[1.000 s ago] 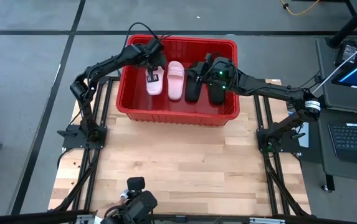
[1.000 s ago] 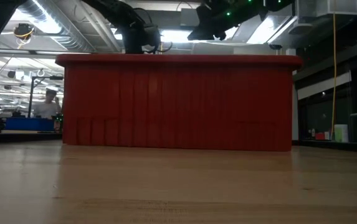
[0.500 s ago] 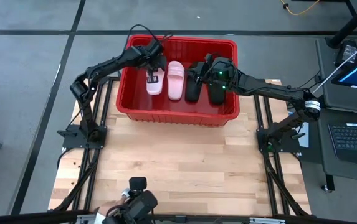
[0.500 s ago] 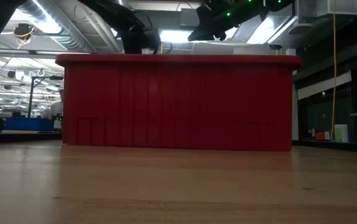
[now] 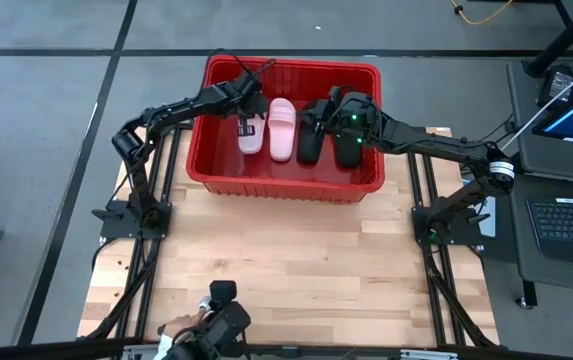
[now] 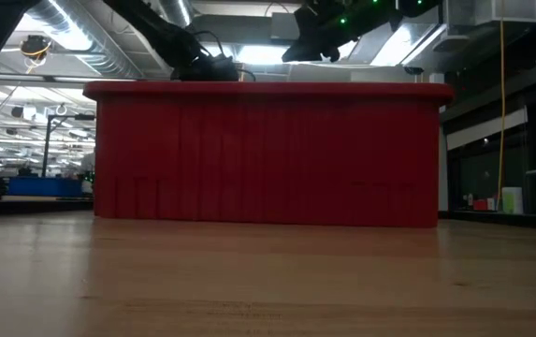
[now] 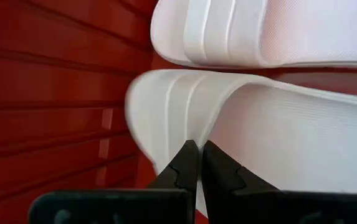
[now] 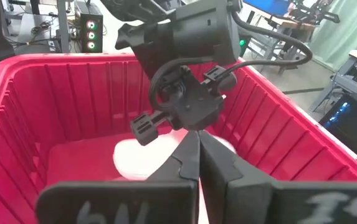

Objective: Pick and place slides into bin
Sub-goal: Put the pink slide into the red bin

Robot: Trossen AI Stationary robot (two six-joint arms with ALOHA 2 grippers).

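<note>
— So where do the slides stand?

— All four lie side by side inside the red bin [image 5: 284, 187], which sits at the far end of the wooden table [image 5: 296, 260]. From the left arm's side: a pale pink slide [image 5: 250, 133], a second pink slide [image 5: 282, 128], then a black slide [image 5: 311, 132] and another black slide [image 5: 347, 147].

— And the left gripper [image 5: 244, 121]?

— It hangs over the bin's left part, right above the outer pink slide. Its wrist view shows the two dark fingers [image 7: 187, 163] pressed together, tips against the edge of that slide's wide strap [image 7: 184, 112], with nothing pinched between them. The other pink slide [image 7: 259, 31] lies just beyond, and the bin's slotted wall [image 7: 53, 87] runs alongside.

— The right gripper [image 8: 198, 144]?

— Also closed, fingers together and empty. That arm reaches over the bin's right part above the black slides, its wrist lit by a small green light [image 5: 352, 118]. Its camera looks across the bin's interior at the left arm's wrist [image 8: 187, 93] and a patch of pink beneath it.

— Anything from the low camera?

— Only the bin's outer wall [image 6: 268, 154] and both arms poking above the rim; the slides are hidden behind it.
</note>
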